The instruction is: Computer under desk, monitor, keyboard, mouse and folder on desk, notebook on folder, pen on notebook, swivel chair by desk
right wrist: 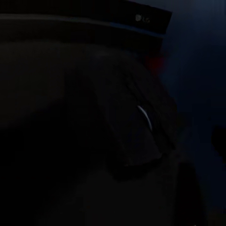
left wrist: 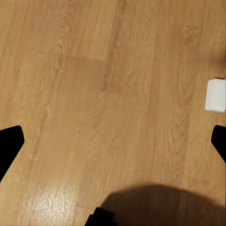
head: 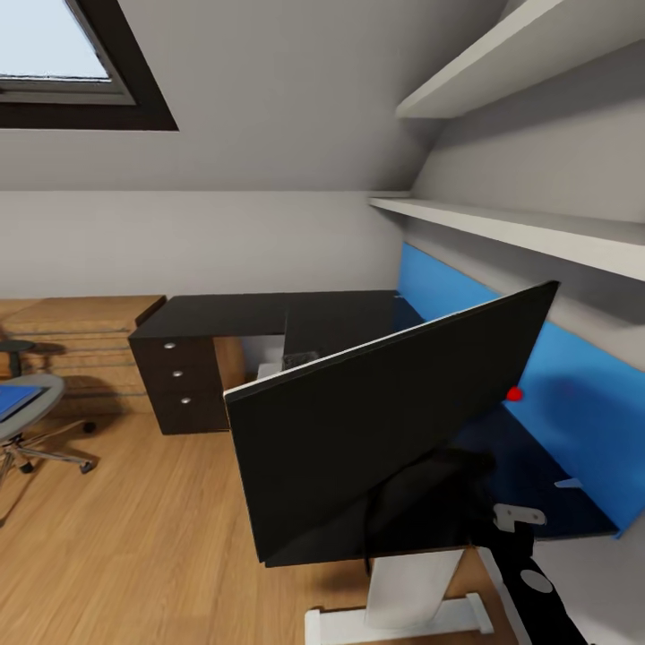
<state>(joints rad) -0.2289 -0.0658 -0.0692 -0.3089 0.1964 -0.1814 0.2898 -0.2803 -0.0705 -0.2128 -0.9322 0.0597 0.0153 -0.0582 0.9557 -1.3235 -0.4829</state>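
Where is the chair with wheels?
The swivel chair is at the far left edge of the head view, on the wooden floor, left of the dark drawers and well away from the tilted monitor.

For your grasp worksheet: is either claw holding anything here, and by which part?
The left claw holds nothing: open fingers over bare wooden floor. The right claw's grip cannot be told; the large tilted black flat monitor hides it.

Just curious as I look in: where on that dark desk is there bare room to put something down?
The far stretch of the desk, above the drawers, looks bare. The near end is crowded: the tilted monitor covers it beside the blue panel.
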